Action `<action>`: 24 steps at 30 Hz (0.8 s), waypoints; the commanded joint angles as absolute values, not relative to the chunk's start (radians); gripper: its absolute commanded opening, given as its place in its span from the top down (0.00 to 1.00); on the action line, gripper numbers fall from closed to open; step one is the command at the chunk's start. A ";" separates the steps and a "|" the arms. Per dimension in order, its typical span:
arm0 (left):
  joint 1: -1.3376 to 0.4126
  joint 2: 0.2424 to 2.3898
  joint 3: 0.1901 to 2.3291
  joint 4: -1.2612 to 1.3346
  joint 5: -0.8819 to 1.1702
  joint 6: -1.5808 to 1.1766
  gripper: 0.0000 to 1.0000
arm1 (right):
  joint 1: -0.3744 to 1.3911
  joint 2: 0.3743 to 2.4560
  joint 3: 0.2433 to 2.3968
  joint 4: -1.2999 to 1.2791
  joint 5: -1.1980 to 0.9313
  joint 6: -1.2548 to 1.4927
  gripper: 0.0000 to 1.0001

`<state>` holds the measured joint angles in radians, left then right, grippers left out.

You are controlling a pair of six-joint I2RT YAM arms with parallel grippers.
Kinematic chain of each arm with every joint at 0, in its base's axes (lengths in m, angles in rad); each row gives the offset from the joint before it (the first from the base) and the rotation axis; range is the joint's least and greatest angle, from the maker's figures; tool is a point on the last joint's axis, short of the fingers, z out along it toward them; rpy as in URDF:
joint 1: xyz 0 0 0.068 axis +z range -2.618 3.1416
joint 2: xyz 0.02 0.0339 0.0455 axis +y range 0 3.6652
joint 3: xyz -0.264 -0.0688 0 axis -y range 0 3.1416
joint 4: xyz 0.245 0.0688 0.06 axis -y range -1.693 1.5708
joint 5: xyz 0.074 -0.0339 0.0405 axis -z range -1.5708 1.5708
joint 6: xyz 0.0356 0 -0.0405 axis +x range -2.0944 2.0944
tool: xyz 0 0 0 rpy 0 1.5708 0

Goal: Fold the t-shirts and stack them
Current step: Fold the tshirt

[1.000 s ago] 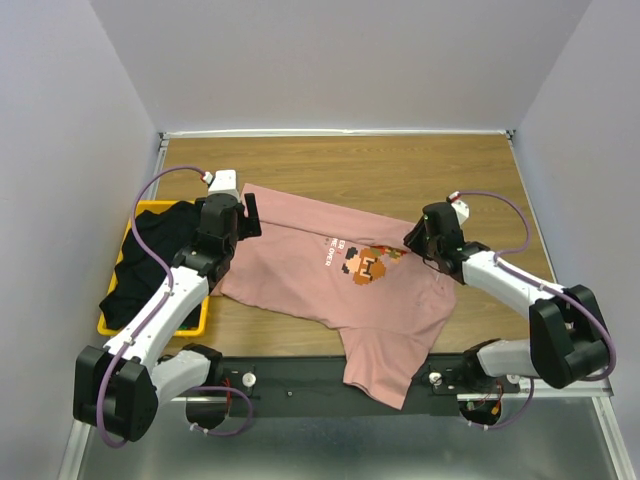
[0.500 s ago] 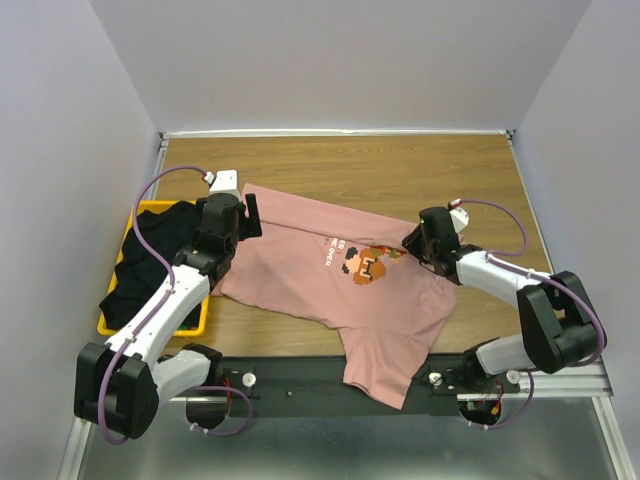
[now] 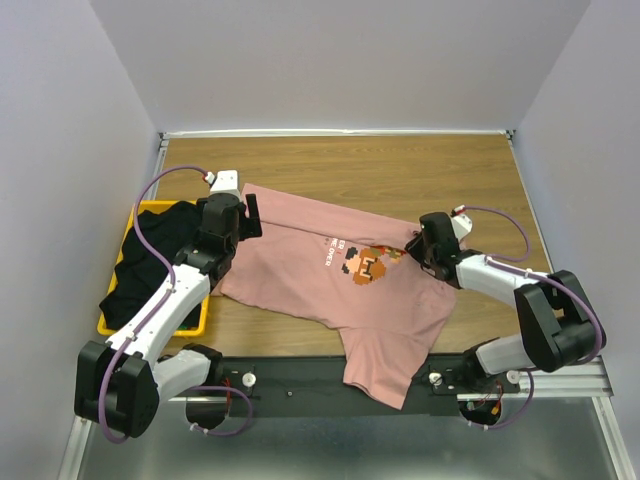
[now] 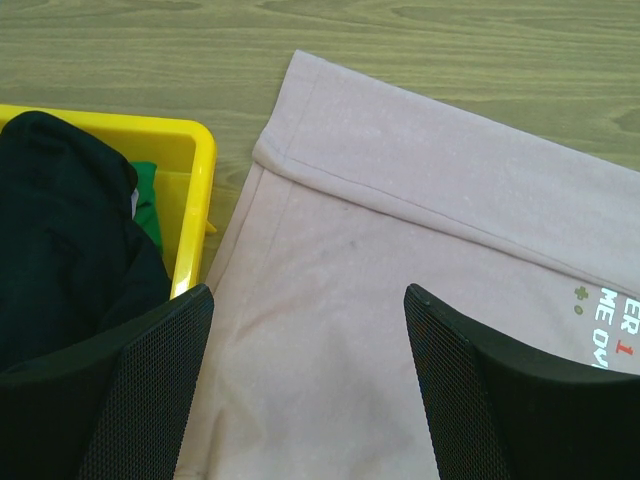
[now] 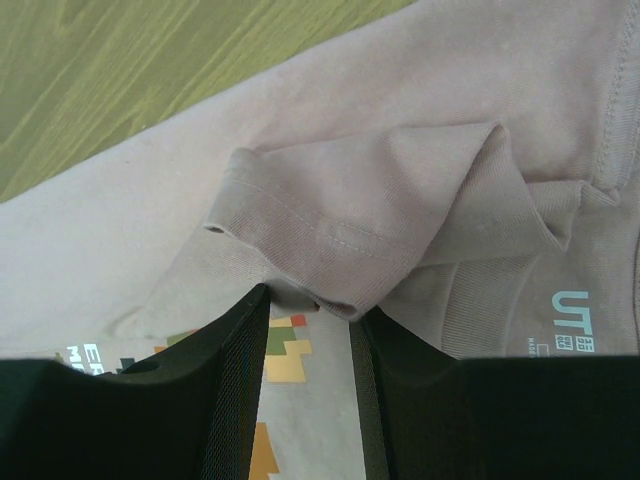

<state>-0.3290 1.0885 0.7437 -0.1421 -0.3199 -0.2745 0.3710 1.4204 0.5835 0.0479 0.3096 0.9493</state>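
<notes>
A dusty-pink t-shirt [image 3: 300, 275] lies spread on the wooden table, its pixel-art face [image 3: 362, 263] and white text facing up. A plain black t-shirt [image 3: 150, 265] is heaped in the yellow basket. My left gripper [image 3: 250, 216] is open and empty above the pink shirt's left hem [image 4: 400, 200], next to the basket; its jaws [image 4: 308, 292] stand wide apart. My right gripper [image 3: 413, 243] is low over the collar area. Its jaws [image 5: 308, 305] are partly open, and a folded-over flap of pink cloth [image 5: 350, 210] lies against their tips. The print [image 5: 282, 352] shows through the gap.
The yellow plastic basket [image 3: 150, 207] stands at the table's left edge, and its rim [image 4: 195, 190] is just left of my left gripper. Something green [image 4: 148, 205] lies under the black shirt [image 4: 60, 230]. One pink sleeve [image 3: 378, 375] hangs over the near edge onto the arm rail.
My right gripper has sunk and drawn slightly back toward the folded flap near the collar. The left arm and the shirts have not moved.
</notes>
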 commanded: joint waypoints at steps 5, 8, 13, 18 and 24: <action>-0.330 1.089 0.742 -0.123 -0.301 -0.265 0.15 | 0.367 1.447 0.581 0.137 0.284 0.946 0.56; -0.328 1.089 0.744 -0.123 -0.301 -0.265 0.15 | 0.367 1.459 0.580 0.153 0.275 0.946 0.56; -0.330 1.092 0.744 -0.121 -0.298 -0.265 0.15 | 0.367 1.471 0.578 0.161 0.267 0.948 0.57; -0.330 1.094 0.742 -0.121 -0.296 -0.264 0.15 | 0.367 1.459 0.574 0.161 0.255 0.951 0.66; -0.330 1.094 0.744 -0.121 -0.293 -0.264 0.15 | 0.365 1.387 0.555 0.147 0.215 0.945 0.88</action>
